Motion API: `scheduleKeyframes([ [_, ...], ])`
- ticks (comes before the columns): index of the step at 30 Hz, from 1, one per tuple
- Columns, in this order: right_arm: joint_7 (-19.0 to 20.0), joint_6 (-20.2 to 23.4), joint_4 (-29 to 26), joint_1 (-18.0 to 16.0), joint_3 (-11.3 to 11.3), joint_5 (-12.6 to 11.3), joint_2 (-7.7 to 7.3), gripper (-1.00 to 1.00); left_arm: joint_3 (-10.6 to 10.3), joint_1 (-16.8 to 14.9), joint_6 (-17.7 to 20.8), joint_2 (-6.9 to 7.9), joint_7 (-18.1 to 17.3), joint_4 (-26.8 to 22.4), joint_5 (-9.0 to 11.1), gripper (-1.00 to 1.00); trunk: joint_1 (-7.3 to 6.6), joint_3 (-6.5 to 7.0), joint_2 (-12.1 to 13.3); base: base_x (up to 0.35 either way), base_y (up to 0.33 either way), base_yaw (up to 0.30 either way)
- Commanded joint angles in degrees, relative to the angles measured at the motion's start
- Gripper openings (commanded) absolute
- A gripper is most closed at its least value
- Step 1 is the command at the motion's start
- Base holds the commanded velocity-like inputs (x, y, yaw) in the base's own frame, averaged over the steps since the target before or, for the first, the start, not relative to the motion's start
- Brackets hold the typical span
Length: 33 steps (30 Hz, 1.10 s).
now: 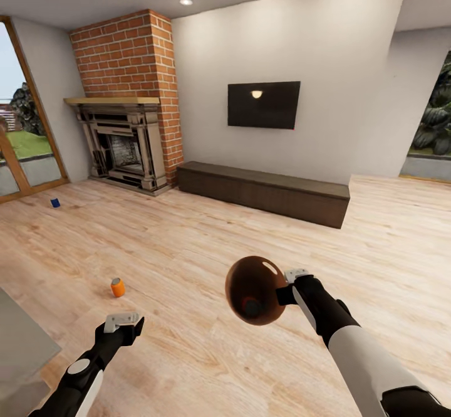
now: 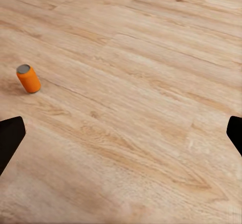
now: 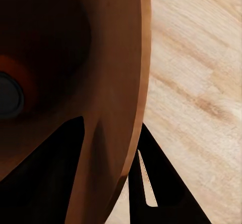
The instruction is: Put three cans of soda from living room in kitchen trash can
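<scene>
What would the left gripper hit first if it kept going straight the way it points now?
Likely the bare wood plank floor. The left gripper is open and empty, and the orange soda can stands off to one side of its line.

The floor (image 1: 207, 241) is light wood planks with clear grain and a soft satin sheen. The bin (image 1: 254, 290) clamped on its rim by the right gripper (image 1: 287, 285) is glossy copper-brown inside, smooth enough to catch a pale highlight. Ahead of the left gripper (image 1: 125, 324), whose fingers are spread apart, the orange can (image 1: 118, 287) looks smooth and matt, with a dull grey top. Both grippers have matt black bodies with pale grey plastic-looking tips. Far ahead, the chimney (image 1: 128, 53) is rough red brick, the bench (image 1: 263, 192) dark matt wood, the TV (image 1: 263, 105) glossy black.
</scene>
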Motion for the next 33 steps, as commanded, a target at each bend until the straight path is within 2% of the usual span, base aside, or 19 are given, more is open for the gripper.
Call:
scheduleKeyframes([
  [1,0.0,0.0,-0.1,0.0,-0.1,0.1,0.00,-1.00,0.0,0.0,0.0,0.00,0.0,0.0,0.1,1.00,-0.23,0.19,0.4,0.000,0.000,0.042],
  [11,0.1,0.1,0.2,0.0,0.0,-0.1,0.05,-1.00,0.1,0.0,-0.2,0.01,0.0,0.0,0.4,1.00,-0.45,0.37,0.8,0.000,0.000,0.009],
  [16,0.2,0.4,0.4,0.0,0.3,-0.1,1.01,-1.00,0.2,0.0,-0.4,0.01,0.0,0.1,0.3,1.00,-0.45,0.38,0.8,0.000,0.000,-0.018],
  [23,0.0,0.4,0.5,0.6,2.8,0.0,2.04,-1.00,0.2,0.0,-0.5,-0.01,0.0,0.1,0.3,1.00,-0.45,0.53,0.8,0.000,0.000,-0.183],
  [33,-2.0,0.3,0.6,1.0,3.3,0.0,2.49,-1.00,0.2,0.0,-0.5,-0.01,0.0,0.1,0.2,1.00,-0.45,0.57,0.8,0.000,0.000,-0.176],
])
